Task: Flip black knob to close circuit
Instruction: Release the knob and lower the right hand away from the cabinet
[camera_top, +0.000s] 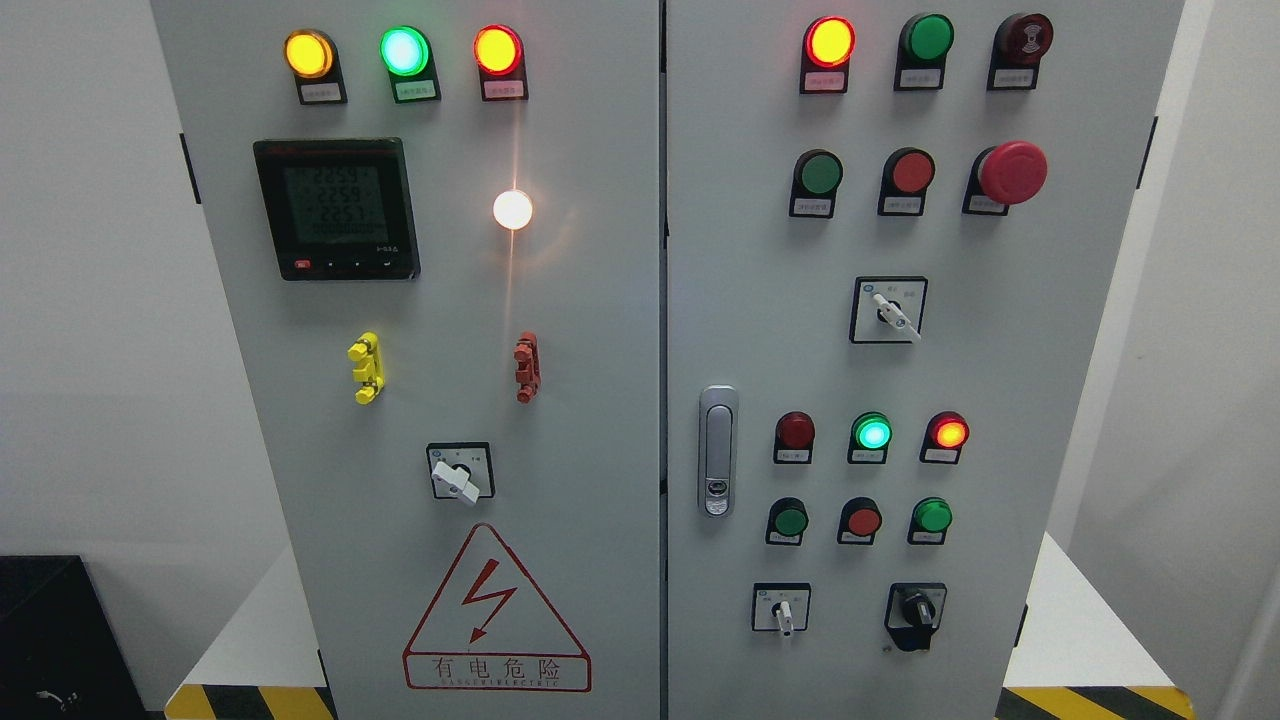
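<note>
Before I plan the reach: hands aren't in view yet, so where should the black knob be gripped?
Pinch the black knob across its raised bar, fingers either side, coming straight at the right door. The bar stands about vertical, proud of the flat panel.

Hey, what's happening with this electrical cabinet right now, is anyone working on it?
Nothing is being handled at this moment. The head camera faces a grey two-door control cabinet, and neither robot hand is in view. The black knob at the lower right of the right door is untouched. Several indicator lamps are lit, including a green lamp on the left door, and the meter display is on.
</note>
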